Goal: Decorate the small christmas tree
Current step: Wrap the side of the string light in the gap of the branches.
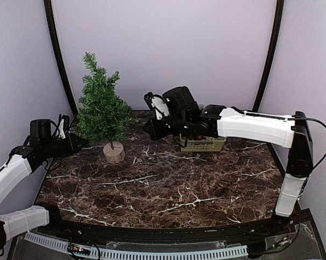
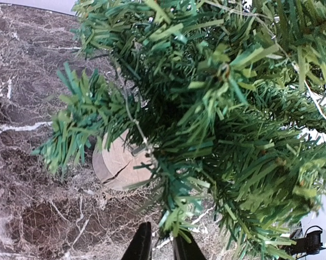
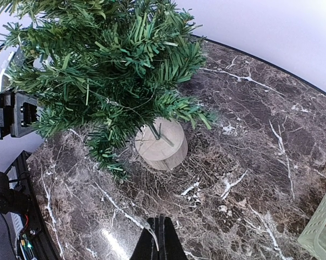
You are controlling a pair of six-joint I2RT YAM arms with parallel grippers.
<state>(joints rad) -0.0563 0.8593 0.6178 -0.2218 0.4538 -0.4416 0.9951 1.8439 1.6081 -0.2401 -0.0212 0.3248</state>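
Observation:
The small christmas tree [image 1: 100,108] stands at the back left on its round tan base [image 1: 113,153]. My left gripper [image 1: 80,143] is at the tree's lower left branches. In the left wrist view its jaws [image 2: 162,245] stand narrowly apart, closing at a green branch tip [image 2: 176,219]. My right gripper [image 1: 150,130] hovers right of the tree, above the table. In the right wrist view its jaws [image 3: 160,241] are pressed together on a thin clear strand [image 3: 152,234]; what hangs from it is hidden. The tree [image 3: 103,65] and its base [image 3: 162,143] lie ahead of it.
A pale green slotted basket [image 1: 203,144] sits under the right arm at the back, with something dark red inside; its corner shows in the right wrist view [image 3: 321,230]. The dark marble table [image 1: 168,184] has curved black frame posts at both back corners.

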